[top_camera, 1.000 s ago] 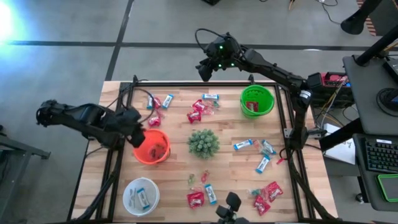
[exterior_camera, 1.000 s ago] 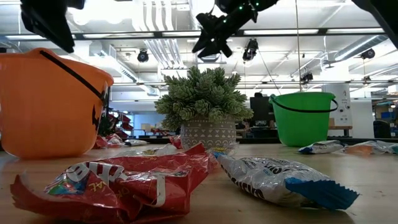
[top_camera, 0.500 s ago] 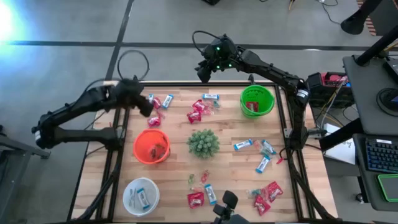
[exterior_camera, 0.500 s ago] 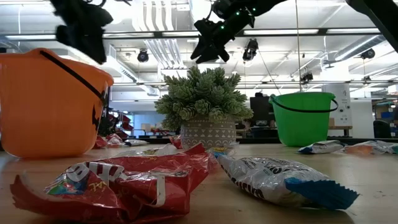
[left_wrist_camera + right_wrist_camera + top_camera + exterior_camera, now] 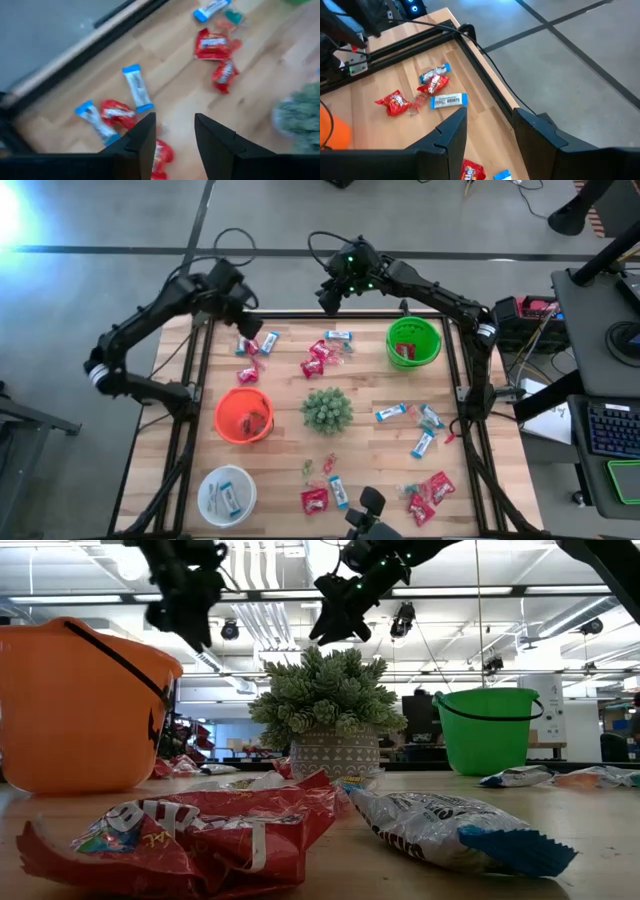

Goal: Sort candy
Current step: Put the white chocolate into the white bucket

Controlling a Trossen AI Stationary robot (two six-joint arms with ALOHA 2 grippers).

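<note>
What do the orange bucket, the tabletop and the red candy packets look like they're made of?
Orange bucket: likely plastic, with smooth, evenly coloured walls and a thin dark handle. Tabletop: light wood, apparently planks, with visible grain and seams. Red candy packet: thin glossy film or foil, crinkled and shiny.

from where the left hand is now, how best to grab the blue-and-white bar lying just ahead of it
Come straight down on the blue-and-white bar with the left hand and pinch across its narrow middle. It lies flat on the table, clear of the red packets.

Left end effector (image 5: 243, 323) moved from over orange bowl (image 5: 243, 416) to counter's far-left candy (image 5: 250, 346), fingers apart
</note>
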